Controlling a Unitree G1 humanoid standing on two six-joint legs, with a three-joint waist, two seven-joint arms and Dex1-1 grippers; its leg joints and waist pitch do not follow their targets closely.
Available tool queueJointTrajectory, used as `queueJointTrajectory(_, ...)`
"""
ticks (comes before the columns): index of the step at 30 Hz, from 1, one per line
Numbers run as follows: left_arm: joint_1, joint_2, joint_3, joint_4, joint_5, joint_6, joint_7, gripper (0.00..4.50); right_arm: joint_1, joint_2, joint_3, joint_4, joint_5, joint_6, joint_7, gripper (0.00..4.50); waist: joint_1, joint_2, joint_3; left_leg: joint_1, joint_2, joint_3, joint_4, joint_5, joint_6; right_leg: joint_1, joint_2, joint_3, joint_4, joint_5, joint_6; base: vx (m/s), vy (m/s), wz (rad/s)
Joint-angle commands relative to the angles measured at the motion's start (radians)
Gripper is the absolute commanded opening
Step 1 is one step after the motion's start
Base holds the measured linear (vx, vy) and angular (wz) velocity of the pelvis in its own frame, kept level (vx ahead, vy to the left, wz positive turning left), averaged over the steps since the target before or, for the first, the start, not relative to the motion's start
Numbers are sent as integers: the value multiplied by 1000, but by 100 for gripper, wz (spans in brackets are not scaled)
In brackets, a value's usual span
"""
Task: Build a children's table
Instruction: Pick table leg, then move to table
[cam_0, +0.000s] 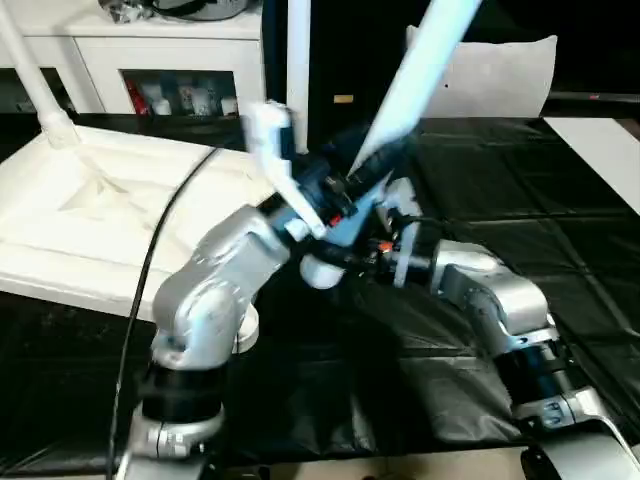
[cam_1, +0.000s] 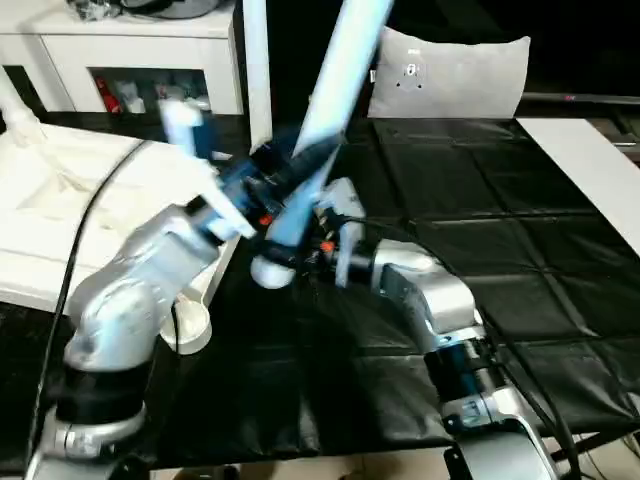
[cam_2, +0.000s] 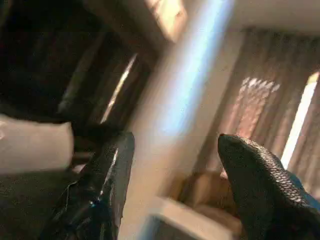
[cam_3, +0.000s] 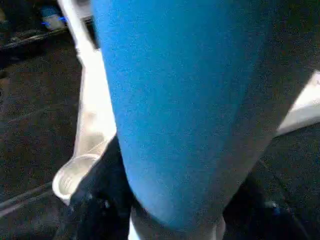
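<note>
White plastic tabletop (cam_0: 90, 215) sits upside down at left of frame on the black-covered counter (cam_0: 520, 200), two legs (cam_0: 35, 85) already standing in its far corner sockets. Center frame: loose table leg (cam_0: 420, 75) slants up toward the top edge, its lower end between both arms. Left gripper (cam_2: 175, 165) fingers stand apart either side of it, contact unclear. Right gripper (cam_0: 385, 250), center-right, is clamped on the leg's lower end.

The table top (cam_0: 90, 215) lies at the left on the black table cover (cam_0: 520, 210), a leg (cam_0: 420, 75) slants up at the middle, and a cabinet (cam_0: 150, 60) stands behind.
</note>
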Motion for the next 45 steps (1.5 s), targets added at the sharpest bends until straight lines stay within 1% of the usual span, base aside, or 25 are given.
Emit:
queueJointTrajectory(1,17,20,48,-14,-3,16,32,301,31,-3,-37,-45,9,11,-27,191,-3,-7,-71,16,40,-8,-69,-154,1,52,-60,30,-74,-144,-199,0,0,0)
queueJointTrajectory(6,73,94,109,-7,110,17,125,301,98,18,-114,-132,26,-7,-138,191,-12,-2,-66,18,39,-12,-75,-185,-19,46,-58,31,-81,-219,-141,0,0,0)
queueJointTrajectory(9,121,139,100,-1,236,-20,209,301,130,12,-135,-181,3,13,-210,191,-14,4,-63,20,40,-16,-81,-207,-29,41,-54,31,-87,-238,-114,0,0,0)
queueJointTrajectory(13,232,166,64,3,379,-121,262,301,190,53,-176,-249,-86,-51,-389,191,-16,8,-61,19,40,-15,-85,-226,-49,34,-55,33,-91,-246,-99,0,0,0)
queueJointTrajectory(15,257,192,43,14,454,-122,316,301,204,64,-186,-276,-102,-12,-446,191,-15,17,-63,24,40,-17,-86,-237,-54,32,-51,33,-87,-227,-103,0,0,0)
queueJointTrajectory(16,270,211,35,25,484,-97,347,301,214,62,-185,-295,-114,20,-467,191,-16,15,-63,24,39,-18,-86,-250,-57,33,-51,33,-87,-224,-102,0,0,0)
queueJointTrajectory(19,310,238,57,48,494,-78,358,301,248,75,-200,-331,-142,104,-562,191,-17,14,-59,23,34,-18,-89,-262,-69,32,-49,34,-89,-233,-90,0,0,0)
queueJointTrajectory(21,321,241,64,53,496,-73,360,301,262,83,-210,-338,-133,98,-576,191,-18,13,-60,23,33,-17,-89,-270,-67,32,-51,35,-90,-248,-87,0,0,0)
queueJointTrajectory(25,364,225,80,42,519,-133,356,301,316,43,-120,-340,-277,-81,-589,191,-20,16,-60,22,37,-18,-91,-283,-70,31,-55,35,-95,-241,-88,0,0,0)
queueJointTrajectory(29,381,214,59,37,524,-121,384,301,328,64,-119,-380,-210,-17,-564,191,-31,13,-56,21,36,-20,-94,-308,-53,31,-52,35,-94,-251,-97,0,0,0)
queueJointTrajectory(31,383,209,54,36,523,-123,384,301,330,74,-121,-385,-197,-17,-559,191,-29,9,-58,14,31,-12,-87,-290,-10,36,-72,46,-101,-280,-102,0,0,0)
queueJointTrajectory(32,386,203,48,33,527,-125,384,301,333,86,-123,-395,-177,-10,-554,191,-23,4,-59,4,25,-7,-76,-254,38,45,-97,62,-112,-304,-113,0,0,0)
queueJointTrajectory(33,386,203,46,33,528,-125,383,301,333,88,-124,-396,-174,-9,-553,191,-11,-2,-62,-10,19,-11,-46,-202,97,61,-142,90,-130,-331,-118,0,0,0)
queueJointTrajectory(34,388,199,43,33,535,-129,379,301,337,94,-122,-398,-171,-13,-553,191,5,-7,-63,-24,26,-33,0,-150,144,75,-212,130,-154,-389,-124,-5,65,0)
queueJointTrajectory(35,388,198,43,34,537,-131,378,301,339,97,-119,-397,-172,-18,-554,191,15,-5,-63,-34,29,-45,30,-134,157,78,-245,154,-166,-423,-129,-5,65,0)
queueJointTrajectory(36,388,194,44,35,541,-134,375,301,342,99,-112,-394,-180,-31,-554,191,24,1,-63,-58,44,-77,63,-128,158,82,-277,178,-170,-438,-162,-1,112,-2)
queueJointTrajectory(37,388,192,45,35,542,-135,374,301,344,101,-108,-391,-187,-37,-555,191,27,9,-64,-58,49,-87,60,-120,156,78,-270,169,-167,-428,-181,2,179,-1)
queueJointTrajectory(38,388,192,44,36,541,-135,376,301,345,101,-108,-388,-190,-40,-556,191,20,21,-64,-39,46,-84,10,-109,184,60,-202,123,-149,-393,-195,2,179,-1)
queueJointTrajectory(39,388,193,44,36,541,-136,377,301,345,102,-108,-388,-190,-40,-556,191,1,33,-70,17,29,-49,-49,-104,251,26,-90,54,-106,-323,-176,-2,218,7)
queueJointTrajectory(40,386,193,45,37,540,-135,378,301,344,103,-111,-386,-186,-39,-556,191,-41,56,-74,71,14,-55,-80,-42,360,-24,7,-29,-22,-233,-131,-16,239,13)
queueJointTrajectory(41,384,194,45,39,539,-135,379,301,340,102,-116,-382,-183,-38,-558,191,-52,65,-75,80,17,-52,-97,1,397,-41,31,-65,45,-201,-94,-16,239,13)
queueJointTrajectory(42,382,195,45,41,539,-135,380,301,336,99,-120,-377,-182,-37,-559,191,-56,61,-66,55,37,-57,-120,46,453,-47,25,-92,124,-174,-7,-37,214,6)
queueJointTrajectory(43,382,195,44,42,539,-135,380,301,334,97,-122,-375,-183,-35,-559,191,-52,47,-60,47,61,-54,-123,16,466,-49,-1,-94,130,-156,41,-68,163,-5)
queueJointTrajectory(44,380,194,44,43,540,-135,381,301,332,95,-123,-373,-184,-34,-560,191,-54,35,-58,47,63,-53,-126,-22,453,-40,-17,-85,118,-145,45,-68,163,-5)
queueJointTrajectory(45,380,193,44,44,542,-135,381,301,330,96,-126,-372,-182,-32,-563,191,-52,0,-61,35,39,-40,-123,-163,338,-5,-75,-37,40,-139,53,-92,139,-15)
